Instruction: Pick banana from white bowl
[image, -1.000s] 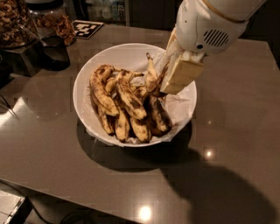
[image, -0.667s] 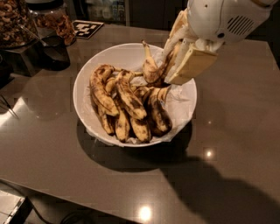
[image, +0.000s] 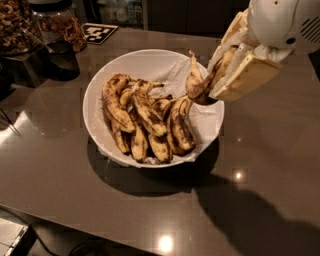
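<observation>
The white bowl (image: 105, 80) stands on the brown table, lined with crumpled white paper and holding several mottled bananas. My gripper (image: 212, 85) hangs over the bowl's right side, shut on the banana (image: 195, 80). That banana is lifted clear of the pile, its yellow-brown body curving up with the stem pointing upward, and its other end sits between the cream fingers (image: 245, 77). The other bananas (image: 142, 120) lie side by side in the bowl below and left of the gripper.
Glass jars of nuts and snacks (image: 55, 30) stand at the back left, next to a black-and-white marker tag (image: 97, 32). The glossy table (image: 150, 210) spreads in front of and to the right of the bowl.
The gripper has risen and moved right with the banana, lifting it out of the pile in the bowl.
</observation>
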